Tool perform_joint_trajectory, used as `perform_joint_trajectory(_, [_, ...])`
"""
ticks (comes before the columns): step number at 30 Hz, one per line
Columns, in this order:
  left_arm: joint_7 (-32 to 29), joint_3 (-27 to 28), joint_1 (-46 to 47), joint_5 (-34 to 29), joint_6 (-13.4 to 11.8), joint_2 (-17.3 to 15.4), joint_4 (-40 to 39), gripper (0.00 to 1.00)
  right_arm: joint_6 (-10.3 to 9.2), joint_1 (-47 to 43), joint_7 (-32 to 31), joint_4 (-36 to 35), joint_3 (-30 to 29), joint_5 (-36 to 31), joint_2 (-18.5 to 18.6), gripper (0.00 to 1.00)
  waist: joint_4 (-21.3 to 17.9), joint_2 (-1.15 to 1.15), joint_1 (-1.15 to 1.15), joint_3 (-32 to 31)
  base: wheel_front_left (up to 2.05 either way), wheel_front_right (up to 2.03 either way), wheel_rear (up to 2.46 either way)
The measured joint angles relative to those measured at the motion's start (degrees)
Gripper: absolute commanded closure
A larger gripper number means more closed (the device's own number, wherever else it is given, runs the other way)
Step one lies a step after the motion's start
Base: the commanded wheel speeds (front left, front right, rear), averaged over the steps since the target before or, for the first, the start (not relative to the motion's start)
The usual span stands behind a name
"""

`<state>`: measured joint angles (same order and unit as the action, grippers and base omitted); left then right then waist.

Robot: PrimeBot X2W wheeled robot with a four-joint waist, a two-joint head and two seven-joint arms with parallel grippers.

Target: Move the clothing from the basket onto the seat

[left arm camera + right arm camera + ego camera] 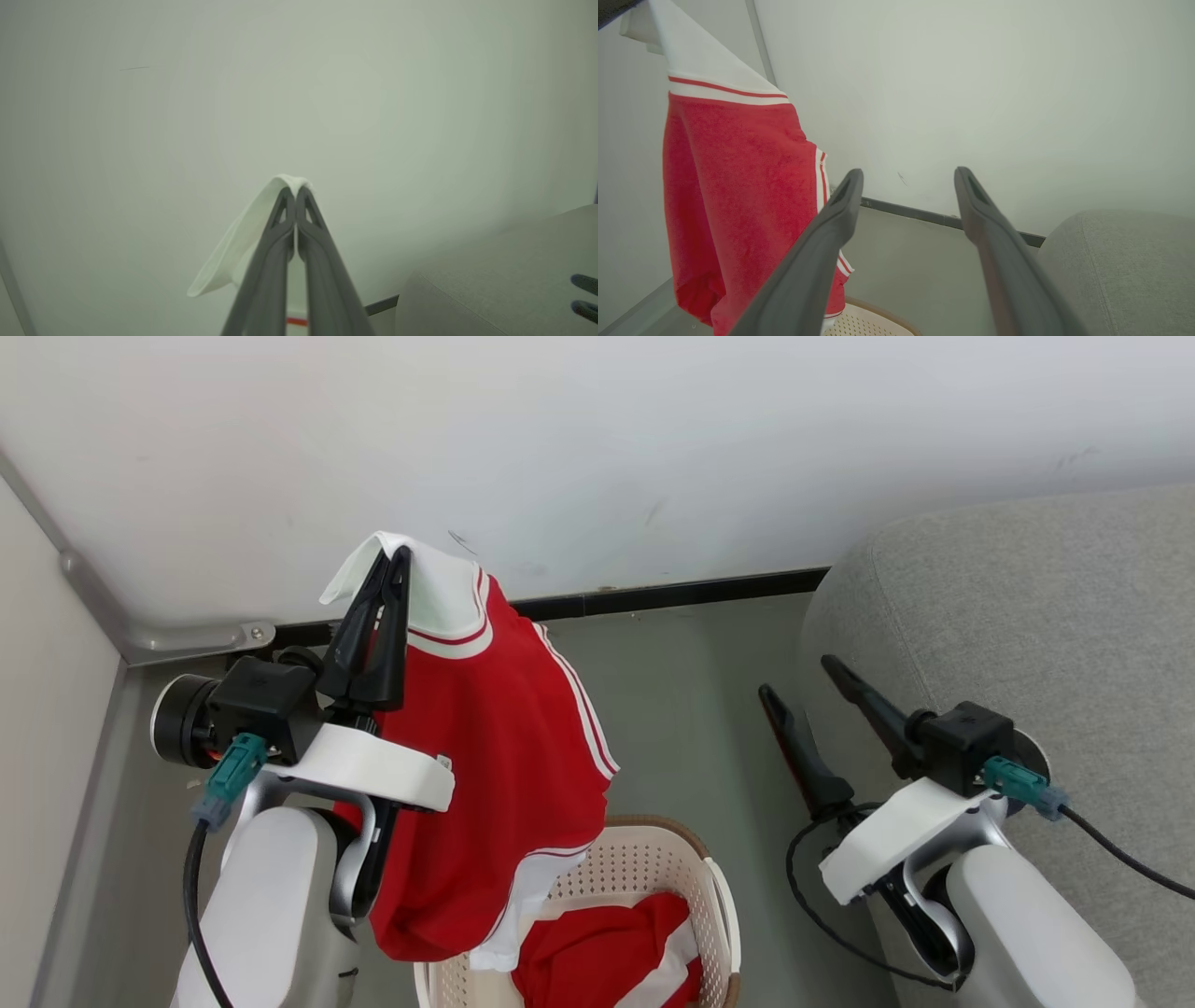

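The left gripper (396,558) is fully closed, its two fingers pinching the white panel (439,593) at the top edge of the raised garment (495,728). The fingers point up toward the wall (653,448), and the left forearm rises from the lower left of the head view. The right gripper (795,677) has its fingers spread wide with nothing between them. It points up and slightly left over the floor (691,709), just beside the front corner of the seat (1027,616). The raised garment hangs with its long axis vertical, white panel uppermost, draped against the left wrist. It is red fabric with red-and-white stripe trim under the panel and white stripes down one side. Its lower hem hangs over the basket (644,863) and appears to reach the second garment (607,943), though contact cannot be confirmed. The second garment lies crumpled inside the cream perforated basket, which stands on the floor between the arms, near the grey seat.
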<state>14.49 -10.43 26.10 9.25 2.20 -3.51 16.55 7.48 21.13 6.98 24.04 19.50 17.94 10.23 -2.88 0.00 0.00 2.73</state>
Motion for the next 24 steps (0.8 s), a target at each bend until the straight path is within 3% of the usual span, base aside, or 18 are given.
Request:
perform_joint_trajectory(14, [0.15, -0.62, 3.77, 0.78, 2.72, 0.09, -3.39, 1.0, 0.01, -0.03, -7.46, -3.65, 12.79, 6.42, 5.94, 0.0, 0.55, 0.0, 0.0, -3.75, 0.0, 0.0, 0.0])
perform_joint_trajectory(24, [0.15, -2.22, 5.55, 1.21, 3.94, 0.04, -5.27, 1.0, 0.01, 0.15, -11.83, -5.99, 18.11, 12.55, 12.07, 0.0, 0.04, 0.0, 0.0, -3.72, 0.0, 0.0, 0.0])
